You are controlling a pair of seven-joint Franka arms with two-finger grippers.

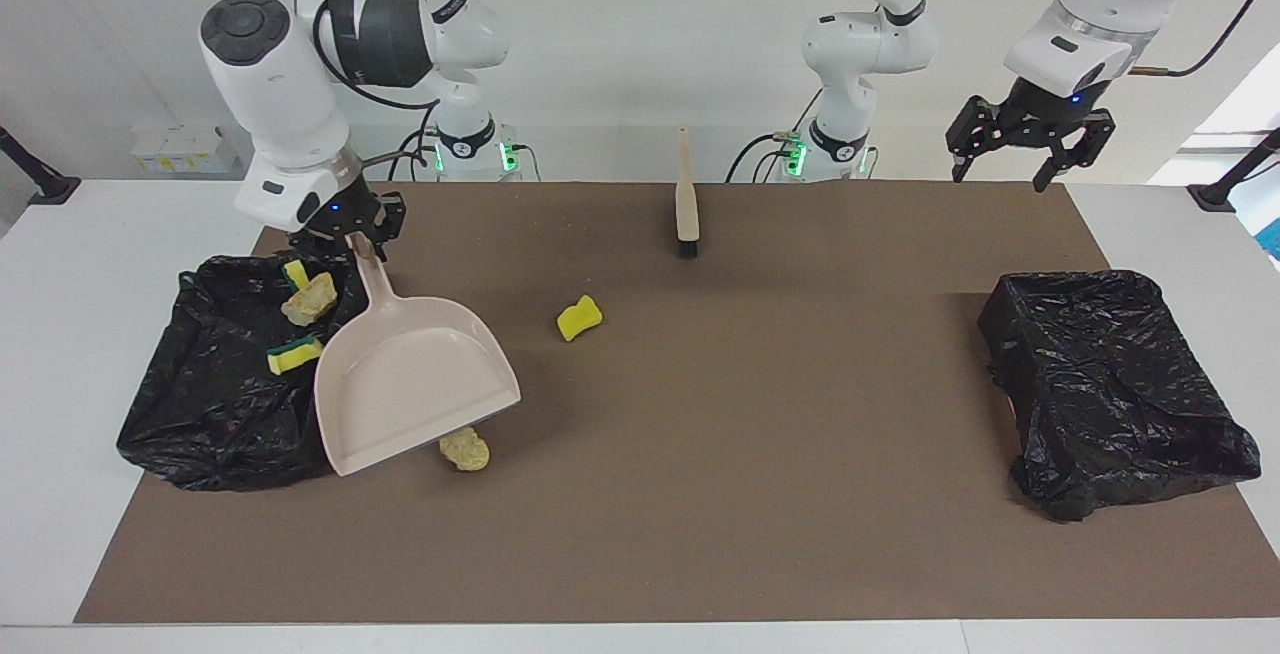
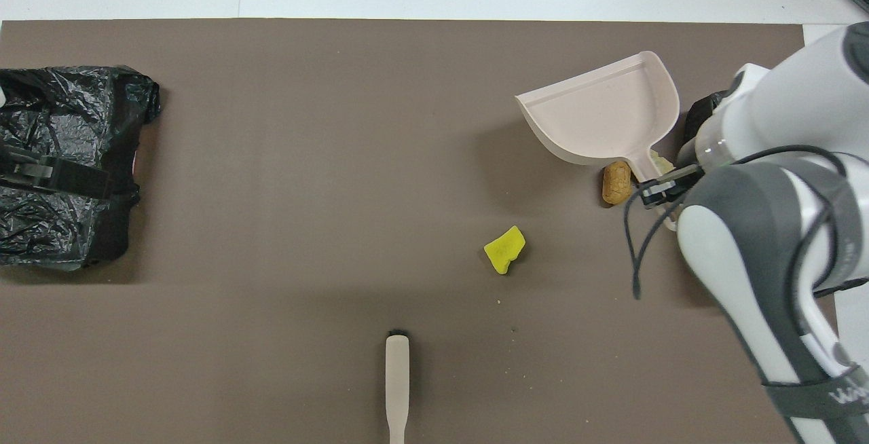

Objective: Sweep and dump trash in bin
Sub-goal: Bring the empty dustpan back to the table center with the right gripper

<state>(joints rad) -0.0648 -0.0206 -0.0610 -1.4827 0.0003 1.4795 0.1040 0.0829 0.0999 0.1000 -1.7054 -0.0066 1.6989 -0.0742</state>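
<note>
Surface (image 1: 640,534): brown mat, full width of frame.

Black-lined bin (image 1: 215,384), lower left of the facing view, holding three bits of trash (image 1: 308,300). A second black bag (image 1: 1110,389) sits at right.

Dustpan (image 1: 410,374), empty, tilted with its mouth lowered beside that bin, apparently to tip its load.

Right hand (image 1: 358,234), upper left, closed on the dustpan handle.

Left hand (image 1: 1030,144), upper right, fingers spread, holding nothing; waiting.

Brush (image 1: 686,199), top centre, lying unused.

Loose trash on the mat: yellow sponge piece (image 1: 579,317), centre; beige chunk (image 1: 465,450) under the pan's lip; orange-brown lump (image 2: 616,182) beside the handle.
</note>
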